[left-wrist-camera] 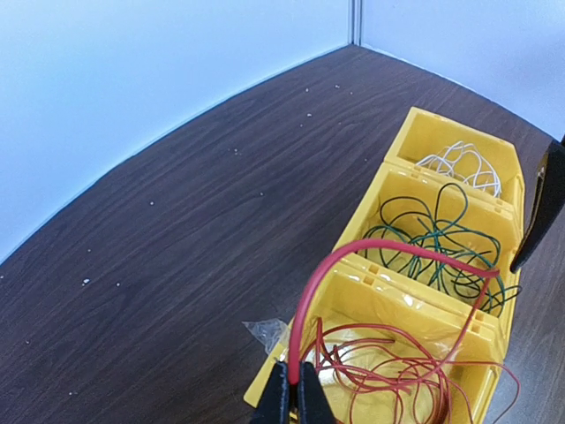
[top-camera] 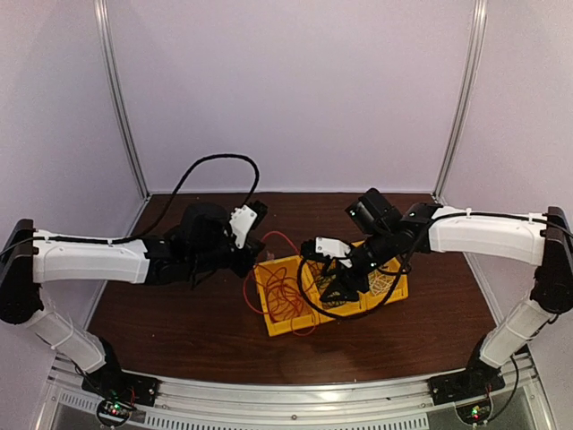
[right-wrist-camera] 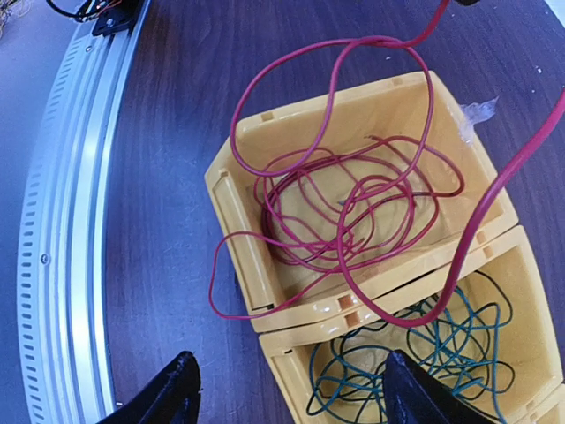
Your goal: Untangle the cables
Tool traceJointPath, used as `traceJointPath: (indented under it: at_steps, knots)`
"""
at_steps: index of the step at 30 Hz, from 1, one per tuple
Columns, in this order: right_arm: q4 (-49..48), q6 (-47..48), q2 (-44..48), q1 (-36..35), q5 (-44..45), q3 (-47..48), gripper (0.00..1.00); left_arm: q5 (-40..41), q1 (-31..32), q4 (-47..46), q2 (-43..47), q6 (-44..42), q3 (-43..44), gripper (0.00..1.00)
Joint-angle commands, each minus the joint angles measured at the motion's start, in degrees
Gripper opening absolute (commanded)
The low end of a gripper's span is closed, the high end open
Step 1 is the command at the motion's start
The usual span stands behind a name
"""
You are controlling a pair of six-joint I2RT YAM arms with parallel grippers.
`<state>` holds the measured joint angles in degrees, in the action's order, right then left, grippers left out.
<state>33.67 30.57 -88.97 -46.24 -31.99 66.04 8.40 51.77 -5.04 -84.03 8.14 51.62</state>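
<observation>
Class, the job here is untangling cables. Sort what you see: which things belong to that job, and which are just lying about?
Belong to the job: red cable, pinched by the shut left gripper; dark green cable; white cable; yellow bin holding them; open right gripper.

Just lying about: clear plastic scrap beside the bin; pale specks on the table.

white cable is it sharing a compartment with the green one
No, the white cable lies in the end compartment, the green cable in the middle.
</observation>
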Motion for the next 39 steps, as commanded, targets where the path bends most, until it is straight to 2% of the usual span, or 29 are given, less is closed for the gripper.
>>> traceJointPath:
  at_steps: [1,11,14,18,19,20,21,24,26,32,39]
  knots:
    - [-5.58,-6.84,-0.32,1.05,3.49,3.72,0.7,1.27,0.26,-3.94,2.08,-2.12,-2.02,0.0]
    - [-7.47,-10.77,-6.78,1.94,4.78,6.85,0.7,-0.73,0.24,-8.44,2.99,-1.1,-4.2,0.0]
    - [-8.7,-11.51,-8.76,1.98,4.99,7.37,0.67,-0.83,0.26,-8.5,2.93,-1.03,-3.96,0.0]
    - [-7.98,-11.8,-11.1,1.98,1.67,9.06,0.32,-0.38,0.26,-7.69,2.19,-0.57,-3.38,0.0]
    - [-8.07,-12.13,-11.32,1.92,0.86,9.02,0.21,-0.34,0.22,-7.51,1.94,-0.39,-3.32,0.0]
    - [-8.5,-12.51,-11.46,1.91,0.31,8.83,0.05,-0.05,0.26,-7.26,1.64,-0.08,-3.16,0.0]
    - [-9.12,-13.01,-11.49,1.92,-0.21,8.53,0.0,0.59,0.24,-7.0,1.41,0.43,-3.03,0.0]
    - [-11.02,-14.54,-11.84,1.61,-2.18,7.52,0.0,2.21,0.26,-7.27,0.99,3.6,-2.94,0.0]
    - [-12.99,-15.93,-12.65,0.95,-3.07,7.07,0.0,2.74,0.34,-10.83,1.08,8.14,-4.31,0.0]
    - [-16.29,-21.23,-15.92,-1.55,-1.28,7.31,0.0,0.21,2.1,-29.97,-0.98,19.1,-8.57,0.0]
    - [-18.55,-25.28,-14.99,-1.66,1.05,4.32,0.0,-3.24,3.52,-53.72,-11.56,25.57,-11.91,0.0]
